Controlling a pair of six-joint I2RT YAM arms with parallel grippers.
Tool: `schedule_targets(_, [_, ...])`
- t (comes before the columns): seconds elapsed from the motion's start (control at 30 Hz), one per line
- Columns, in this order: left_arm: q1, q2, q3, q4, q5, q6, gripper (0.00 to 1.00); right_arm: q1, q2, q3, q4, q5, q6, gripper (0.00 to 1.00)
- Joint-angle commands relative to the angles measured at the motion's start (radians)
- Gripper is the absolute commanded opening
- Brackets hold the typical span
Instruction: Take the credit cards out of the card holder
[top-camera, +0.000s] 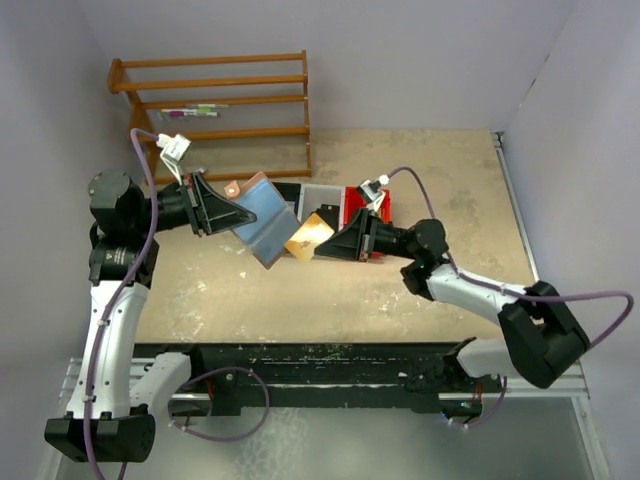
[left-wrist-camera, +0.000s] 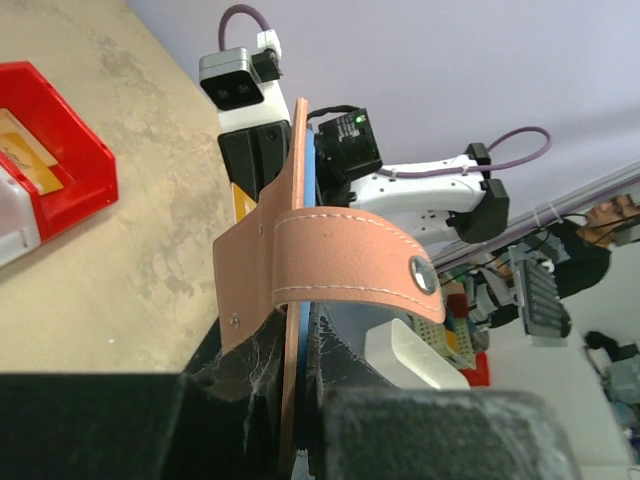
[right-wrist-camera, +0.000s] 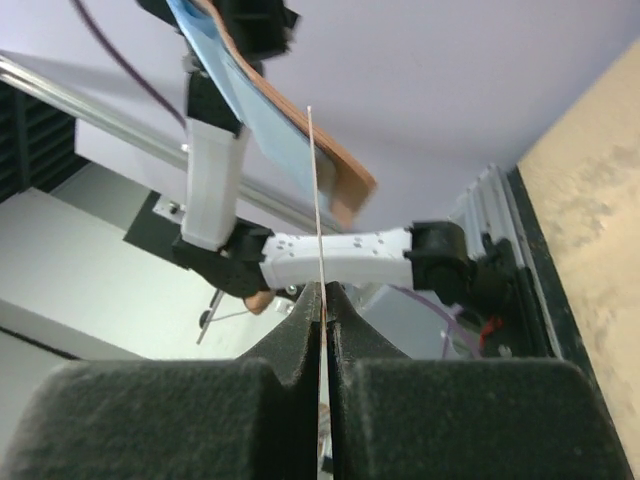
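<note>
The left gripper (top-camera: 228, 215) clamps the card holder (top-camera: 262, 215) open in mid-air, steadying its blue lining toward the right gripper (top-camera: 338, 240), which is pinched tight on a golden credit card (top-camera: 308, 236) just beside the holder's edge, apparently free of its pocket.

White links (top-camera: 105, 330), black joints (top-camera: 540, 345), purple cables (top-camera: 610, 294), white wrist cameras (top-camera: 175, 148).

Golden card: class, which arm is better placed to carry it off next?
Probably right: the right gripper pinches the golden card, while the left gripper holds the card holder.
</note>
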Motion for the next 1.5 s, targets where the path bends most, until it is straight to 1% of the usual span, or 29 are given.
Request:
schedule_targets(0.0, [0.002,0.012,0.123,-0.168,-0.04,0.265,0.07,-0.124,-0.103,0.01,-0.322,-0.126,-0.166,0.0])
schedule_targets(0.03, [0.002,0.016,0.142,-0.218,-0.048,0.323,0.07,-0.167,-0.132,0.037,-0.476,-0.13,-0.266,0.0])
schedule_targets(0.1, [0.002,0.023,0.173,-0.31,-0.079,0.444,0.06,-0.254,-0.173,0.148,-0.947,-0.074,-0.548,0.0])
schedule_targets(0.17, [0.002,0.031,0.21,-0.423,-0.144,0.583,0.04,-0.296,-0.157,0.275,-1.287,0.042,-0.79,0.0])
schedule_targets(0.2, [0.002,0.036,0.226,-0.479,-0.165,0.645,0.03,-0.313,-0.135,0.34,-1.451,0.097,-0.87,0.0])
schedule_targets(0.27, [0.002,0.053,0.254,-0.577,-0.207,0.745,0.03,-0.337,-0.072,0.452,-1.596,0.184,-0.976,0.0])
schedule_targets(0.33, [0.002,0.064,0.265,-0.632,-0.229,0.814,0.03,-0.345,-0.003,0.525,-1.7,0.321,-1.055,0.0])
schedule_targets(0.43, [0.003,0.064,0.265,-0.671,-0.226,0.851,0.03,-0.348,0.117,0.59,-1.761,0.444,-1.1,0.0])
schedule_targets(0.53, [0.002,0.052,0.253,-0.667,-0.202,0.85,0.04,-0.348,0.237,0.641,-1.782,0.454,-1.132,0.0])
schedule_targets(0.7, [0.002,0.043,0.266,-0.685,-0.155,0.863,0.04,-0.348,0.369,0.711,-1.817,0.497,-1.178,0.0])
schedule_targets(0.77, [0.002,0.04,0.265,-0.688,-0.141,0.862,0.04,-0.348,0.393,0.735,-1.788,0.526,-1.182,0.0])
schedule_targets(0.9, [0.002,0.036,0.268,-0.687,-0.124,0.855,0.04,-0.347,0.423,0.77,-1.792,0.557,-1.181,0.0])
schedule_targets(1.1, [0.002,0.03,0.27,-0.67,-0.107,0.833,0.05,-0.336,0.46,0.783,-1.787,0.535,-1.186,0.0])
schedule_targets(1.3, [0.002,0.035,0.276,-0.667,-0.098,0.819,0.05,-0.323,0.471,0.784,-1.792,0.563,-1.186,0.0])
schedule_targets(1.33, [0.002,0.035,0.277,-0.667,-0.096,0.816,0.05,-0.322,0.47,0.785,-1.793,0.564,-1.185,0.01])
schedule_targets(1.47, [0.002,0.036,0.285,-0.654,-0.082,0.796,0.06,-0.322,0.462,0.795,-1.806,0.588,-1.187,0.12])
